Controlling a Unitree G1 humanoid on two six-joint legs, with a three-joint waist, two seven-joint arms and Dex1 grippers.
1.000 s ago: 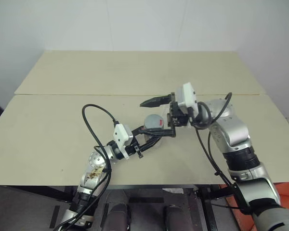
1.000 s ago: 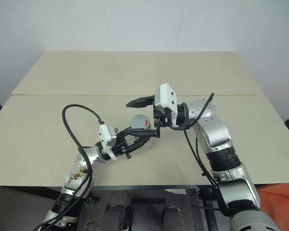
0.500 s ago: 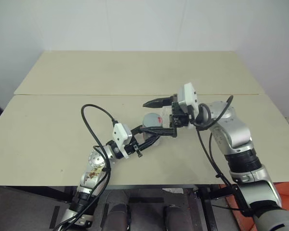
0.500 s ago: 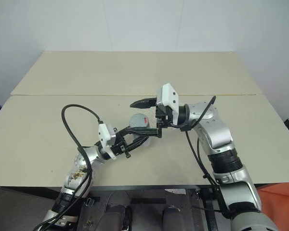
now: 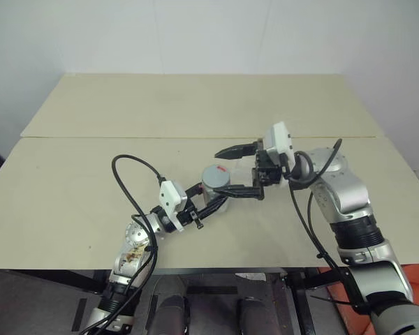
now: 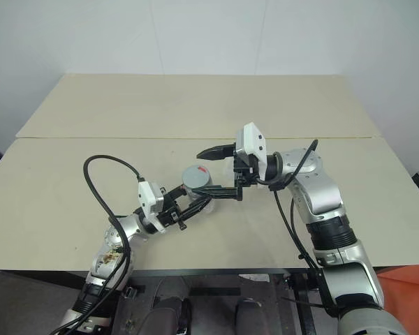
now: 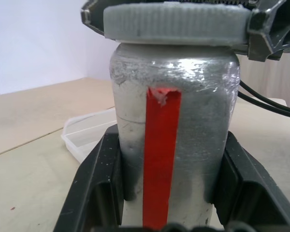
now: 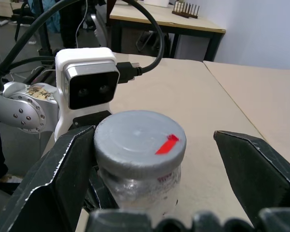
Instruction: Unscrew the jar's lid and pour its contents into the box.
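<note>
The silver-grey jar (image 5: 216,183) with a red vertical strip (image 7: 159,154) is held upright above the table, and my left gripper (image 7: 169,145) is shut on its body from below. Its grey ribbed lid (image 8: 137,140), marked with a small red patch, sits on top. My right gripper (image 8: 152,140) reaches in level from the right and is open, with the lid between its fingers. One finger (image 8: 72,164) lies close against the lid's rim and the other (image 8: 251,164) stands well apart. The clear shallow box (image 7: 87,137) rests on the table just behind and below the jar.
The pale wooden table (image 5: 195,112) stretches wide behind and to both sides of the arms, with a seam (image 5: 91,137) running across it. Black cables (image 5: 136,167) loop up from my left arm and hang from my right arm (image 5: 300,209).
My right gripper has shifted a little to the right, still open around the lid. My left gripper keeps its hold on the jar but has shifted a little to the left with it.
</note>
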